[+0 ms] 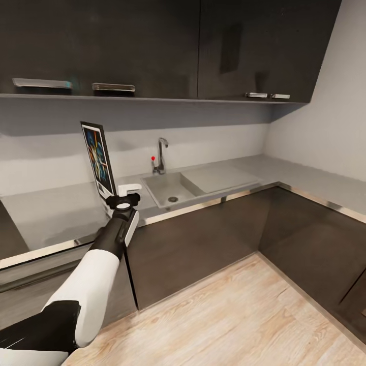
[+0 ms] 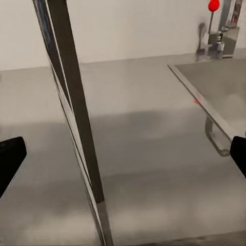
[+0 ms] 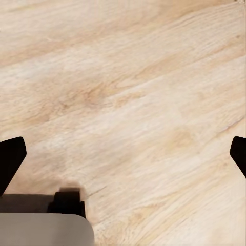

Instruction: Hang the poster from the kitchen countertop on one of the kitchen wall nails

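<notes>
The poster (image 1: 99, 157) stands upright on the grey kitchen countertop (image 1: 51, 213), left of the sink, its colourful face turned to the left and front. My left gripper (image 1: 123, 195) reaches over the counter's steel front edge to the poster's lower corner. In the left wrist view the poster (image 2: 77, 118) runs edge-on as a thin dark strip between the fingers. My left gripper (image 2: 123, 159) is open, both fingers far apart and clear of the frame. My right gripper (image 3: 123, 159) hangs open over the wooden floor (image 3: 133, 92).
A square sink (image 1: 170, 188) with a chrome tap (image 1: 161, 155) and a red knob sits right of the poster. Dark upper cabinets (image 1: 152, 46) hang above, dark lower cabinets (image 1: 203, 239) below. The counter turns along the right wall. Wooden floor (image 1: 229, 315) lies in front.
</notes>
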{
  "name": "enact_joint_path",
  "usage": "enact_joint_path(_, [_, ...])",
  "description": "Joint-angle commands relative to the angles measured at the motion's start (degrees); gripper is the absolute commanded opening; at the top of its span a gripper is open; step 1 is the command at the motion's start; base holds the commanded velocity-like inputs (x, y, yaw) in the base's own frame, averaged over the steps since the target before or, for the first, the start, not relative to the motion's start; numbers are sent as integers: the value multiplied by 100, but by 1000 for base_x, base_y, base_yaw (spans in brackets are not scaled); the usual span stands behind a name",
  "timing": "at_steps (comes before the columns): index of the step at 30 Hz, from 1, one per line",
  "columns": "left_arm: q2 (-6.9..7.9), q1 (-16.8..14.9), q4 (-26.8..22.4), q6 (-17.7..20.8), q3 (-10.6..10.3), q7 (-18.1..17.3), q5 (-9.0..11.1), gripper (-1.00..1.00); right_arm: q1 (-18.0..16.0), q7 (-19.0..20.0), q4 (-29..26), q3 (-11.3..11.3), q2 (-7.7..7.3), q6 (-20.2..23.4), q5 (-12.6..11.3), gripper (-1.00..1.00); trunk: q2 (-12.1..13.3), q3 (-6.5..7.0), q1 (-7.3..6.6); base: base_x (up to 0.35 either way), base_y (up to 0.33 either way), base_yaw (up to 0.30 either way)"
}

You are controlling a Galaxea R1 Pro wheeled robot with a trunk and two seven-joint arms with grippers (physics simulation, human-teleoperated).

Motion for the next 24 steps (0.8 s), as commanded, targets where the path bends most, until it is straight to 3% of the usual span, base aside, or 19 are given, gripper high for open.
enact_joint_path(1, [-6,-4,-6,42,16,-8,-60,100,-3,-33,3,8,0,-3,59,100,-3,-6,1,42,0,139])
enact_joint_path(8, [-5,-4,-7,39,16,-5,-63,100,-3,-33,3,8,4,-3,59,100,-3,-6,1,18,0,180])
enact_joint_path(24, [-5,-4,-13,40,20,2,-70,100,-3,-33,3,10,5,-3,59,100,-3,-6,1,18,0,44])
